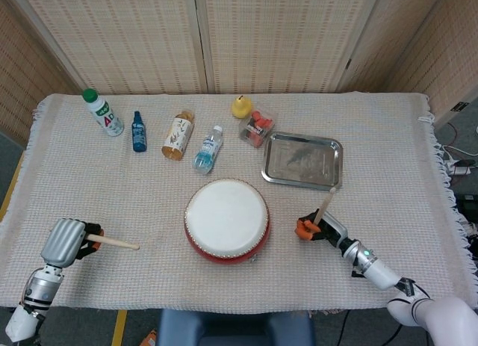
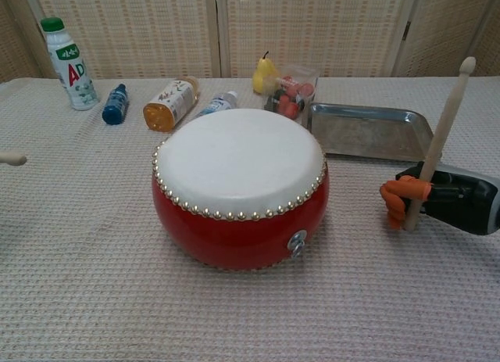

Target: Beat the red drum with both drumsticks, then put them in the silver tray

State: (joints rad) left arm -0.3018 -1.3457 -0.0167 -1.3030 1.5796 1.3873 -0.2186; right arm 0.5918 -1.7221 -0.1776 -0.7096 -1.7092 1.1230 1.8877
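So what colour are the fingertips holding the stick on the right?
Orange: the right hand has orange fingertips around the drumstick, clearest in the chest view.

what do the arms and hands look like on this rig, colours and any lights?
The left hand has a silver-grey metal back and black fingers with orange tips; its forearm is ribbed silver and white. The right hand is black with orange fingertips, on a silver wrist with a small green light, then a white arm link. A thin loose cable shows along the left wrist.
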